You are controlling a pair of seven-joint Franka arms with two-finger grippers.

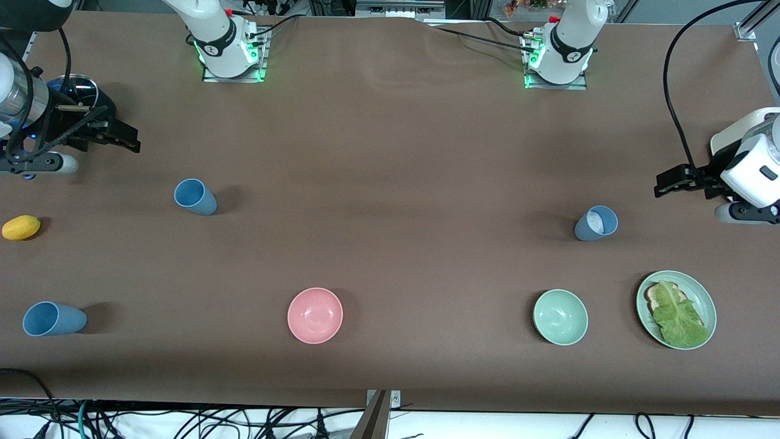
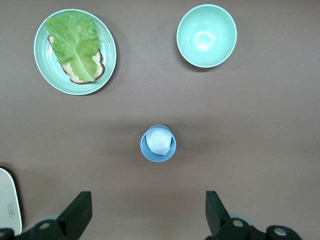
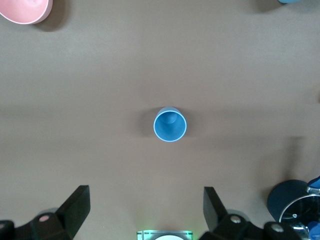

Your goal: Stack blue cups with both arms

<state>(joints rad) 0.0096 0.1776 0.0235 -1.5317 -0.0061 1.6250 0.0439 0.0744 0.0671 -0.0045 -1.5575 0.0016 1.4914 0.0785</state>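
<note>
Upright on the brown desk (image 1: pixel 390 183) stand three blue cups. One sky-blue cup (image 1: pixel 195 196) sits toward the right arm's end, a second sky-blue cup (image 1: pixel 53 319) stands nearer the front camera at the same end, and the grey-blue cup (image 1: pixel 596 223) with its whitish inside stands toward the left arm's end.

None of them is touched. The right end effector (image 1: pixel 125 137) hovers over the desk by the dark pot (image 1: pixel 82 91), its fingers spread apart and holding nothing; in its wrist view the first sky-blue cup lies centred between them. The left end effector (image 1: pixel 670 182) hangs over the desk's edge region at the left arm's end, also spread wide and unloaded.

Nearer the front camera lie a pink bowl (image 1: pixel 315 315), a green bowl (image 1: pixel 560 317) and a green plate (image 1: pixel 676 310) carrying bread under lettuce. A yellow lemon-like object (image 1: pixel 21 227) rests farther toward the right arm's end than the two sky-blue cups.
</note>
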